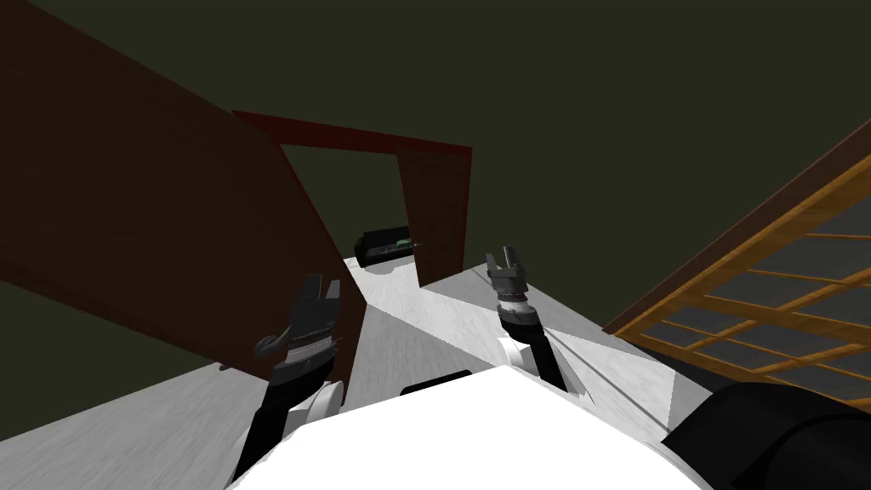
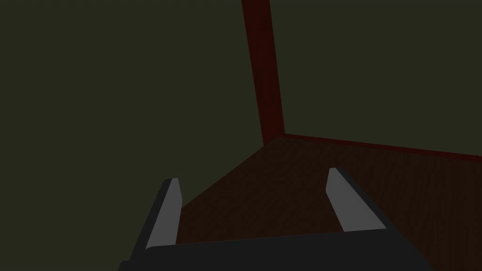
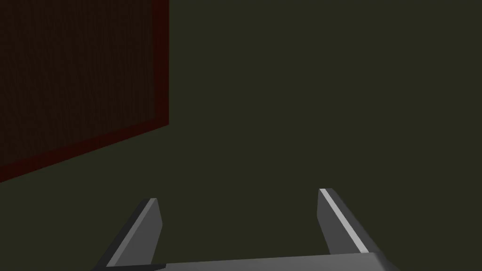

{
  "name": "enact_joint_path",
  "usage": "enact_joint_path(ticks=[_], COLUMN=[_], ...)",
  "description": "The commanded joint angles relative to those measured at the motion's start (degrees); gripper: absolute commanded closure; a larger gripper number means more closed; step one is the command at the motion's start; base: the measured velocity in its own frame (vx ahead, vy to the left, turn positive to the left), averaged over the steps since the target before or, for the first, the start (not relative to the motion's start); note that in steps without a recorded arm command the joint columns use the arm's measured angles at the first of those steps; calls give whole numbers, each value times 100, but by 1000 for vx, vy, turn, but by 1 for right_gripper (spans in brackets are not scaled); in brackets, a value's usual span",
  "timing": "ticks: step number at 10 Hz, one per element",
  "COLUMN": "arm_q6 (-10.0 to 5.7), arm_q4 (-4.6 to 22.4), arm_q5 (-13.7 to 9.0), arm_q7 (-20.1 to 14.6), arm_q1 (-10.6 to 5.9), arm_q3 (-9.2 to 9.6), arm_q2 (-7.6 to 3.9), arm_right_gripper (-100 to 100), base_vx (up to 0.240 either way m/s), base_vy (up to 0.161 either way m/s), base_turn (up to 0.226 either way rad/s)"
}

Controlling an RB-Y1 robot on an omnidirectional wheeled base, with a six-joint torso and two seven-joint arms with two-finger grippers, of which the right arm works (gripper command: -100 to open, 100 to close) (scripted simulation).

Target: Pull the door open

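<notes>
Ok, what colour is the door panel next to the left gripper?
The door is dark reddish brown, faintly wood-grained; clearest in the head view.

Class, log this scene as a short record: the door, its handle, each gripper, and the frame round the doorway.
door: dark brown, swung partly open on the robot's left
handle: grey lever, beside the left arm, not gripped
left gripper: jaws open, empty, at the door's edge
right gripper: jaws open, empty, clear of the door
frame: dark red, around the doorway

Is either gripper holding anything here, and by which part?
Nothing is held. The left gripper stands open and empty by the dark brown door; the right gripper is open too, away from the door.
</notes>
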Motion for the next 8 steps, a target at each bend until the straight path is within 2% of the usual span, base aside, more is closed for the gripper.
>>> enact_joint_path(ticks=[1,8], arm_q6=[-24,-145], arm_q4=[160,950], arm_q5=[-12,-73], arm_q7=[-4,-21], arm_q1=[-57,-336], arm_q3=[-10,-59], arm_q2=[-56,-271], arm_right_gripper=[-100,-100], base_vx=[119,110], base_vy=[-44,33], base_turn=[43,42])
